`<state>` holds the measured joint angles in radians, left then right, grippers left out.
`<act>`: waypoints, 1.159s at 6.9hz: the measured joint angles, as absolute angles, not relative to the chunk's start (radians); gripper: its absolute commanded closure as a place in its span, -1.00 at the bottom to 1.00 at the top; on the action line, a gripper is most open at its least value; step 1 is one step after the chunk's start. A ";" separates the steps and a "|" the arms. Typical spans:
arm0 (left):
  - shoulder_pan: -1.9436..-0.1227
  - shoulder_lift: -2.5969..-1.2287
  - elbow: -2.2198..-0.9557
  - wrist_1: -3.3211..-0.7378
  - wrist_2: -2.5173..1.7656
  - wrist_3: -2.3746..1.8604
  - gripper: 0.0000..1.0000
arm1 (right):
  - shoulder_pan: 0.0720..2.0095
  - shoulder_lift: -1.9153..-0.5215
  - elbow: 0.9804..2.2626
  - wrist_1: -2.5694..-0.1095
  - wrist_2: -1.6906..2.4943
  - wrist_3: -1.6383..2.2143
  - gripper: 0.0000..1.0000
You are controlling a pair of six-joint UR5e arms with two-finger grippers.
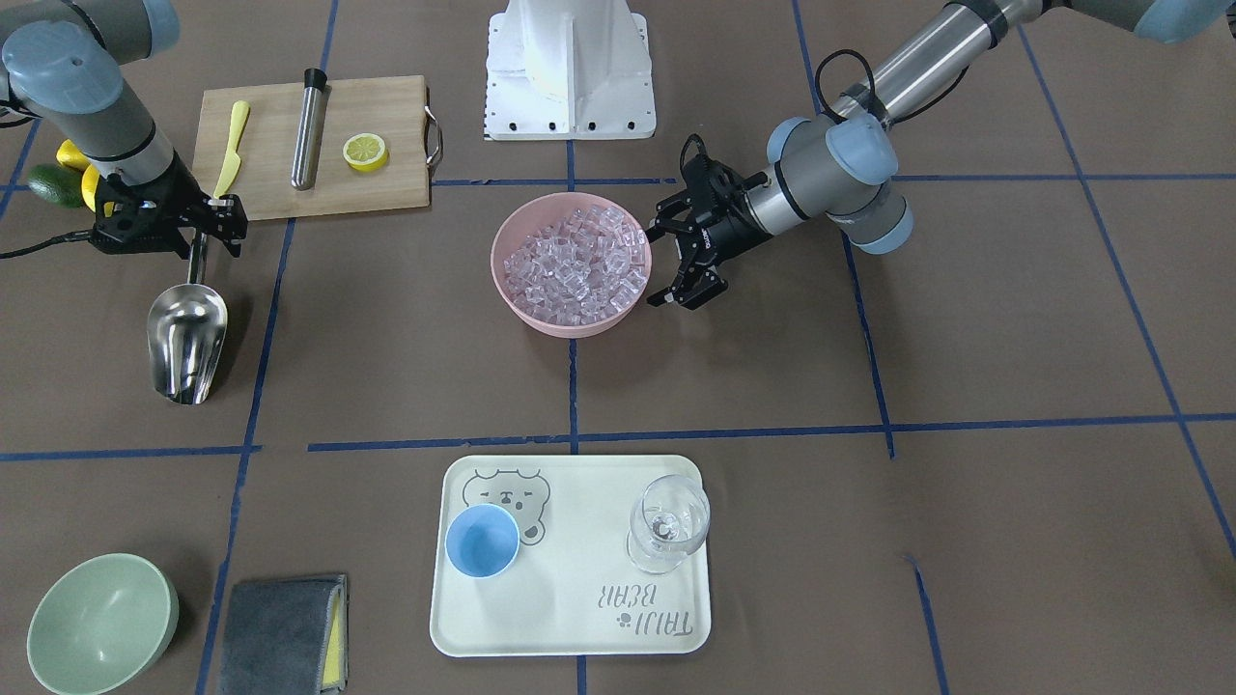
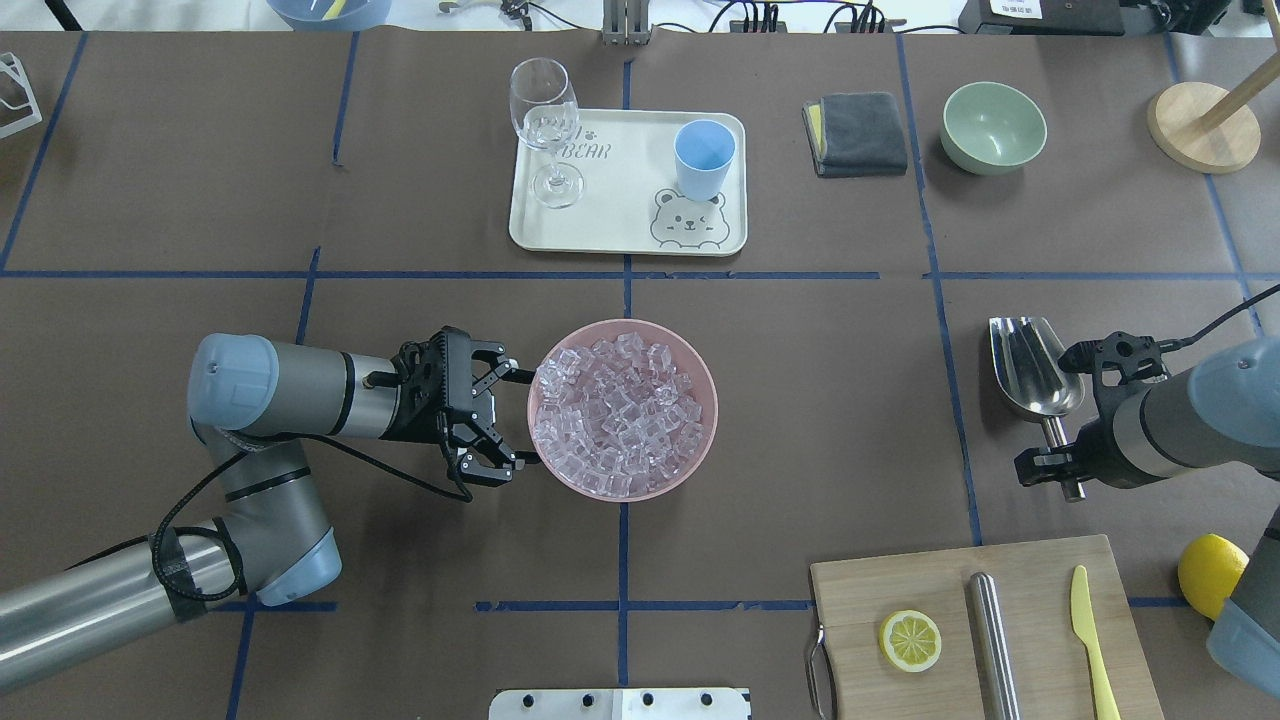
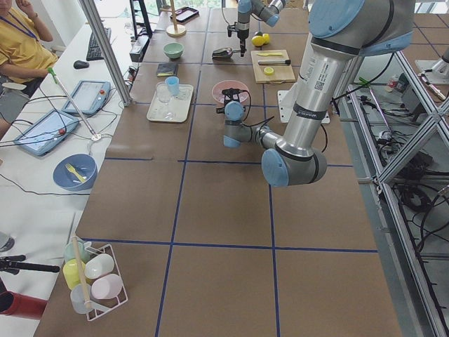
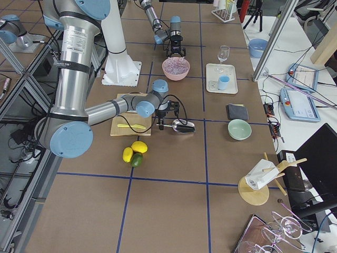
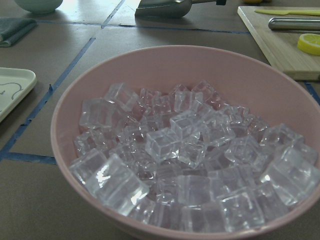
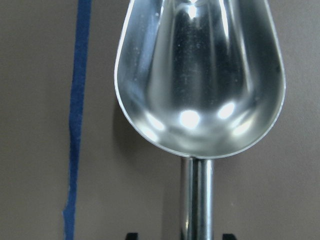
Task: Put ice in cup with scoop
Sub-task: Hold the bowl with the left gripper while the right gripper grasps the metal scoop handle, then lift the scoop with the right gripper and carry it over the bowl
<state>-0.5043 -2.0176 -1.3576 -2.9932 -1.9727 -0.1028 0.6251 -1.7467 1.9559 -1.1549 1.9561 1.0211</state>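
Observation:
The shiny steel scoop (image 1: 185, 338) lies flat on the table, empty, with its handle toward my right gripper (image 1: 205, 236). In the right wrist view the scoop (image 6: 200, 75) fills the frame and its rod handle runs between the two fingertips, which stand apart from it; the gripper is open. The ice (image 2: 620, 415) fills a pink bowl (image 2: 702, 440) at mid-table. My left gripper (image 2: 512, 422) is open and empty beside the bowl's rim. The light-blue cup (image 1: 482, 541) stands upright and empty on a cream tray (image 1: 579, 608).
A clear wine glass (image 1: 669, 526) shares the tray. A cutting board (image 1: 280, 188) with a steel cylinder (image 1: 309, 125), yellow knife and lemon slice lies behind the scoop. A pale-green bowl (image 1: 101, 623) and grey cloth (image 1: 280, 632) sit beyond the scoop.

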 measured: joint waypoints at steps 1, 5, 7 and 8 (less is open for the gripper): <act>-0.504 -2.017 -1.358 -2.994 -1.973 -0.103 -0.99 | 0.626 -1.746 1.956 -1.156 1.957 1.016 1.00; -0.505 -2.017 -1.358 -2.996 -1.973 -0.103 -0.99 | 0.696 -1.748 2.030 -1.161 1.958 0.926 1.00; -0.505 -2.017 -1.358 -2.996 -1.973 -0.103 -0.99 | 0.725 -1.737 2.062 -1.165 1.963 0.683 1.00; -0.505 -2.016 -1.358 -2.996 -1.973 -0.103 -0.99 | 0.744 -1.708 2.063 -1.165 1.973 0.485 1.00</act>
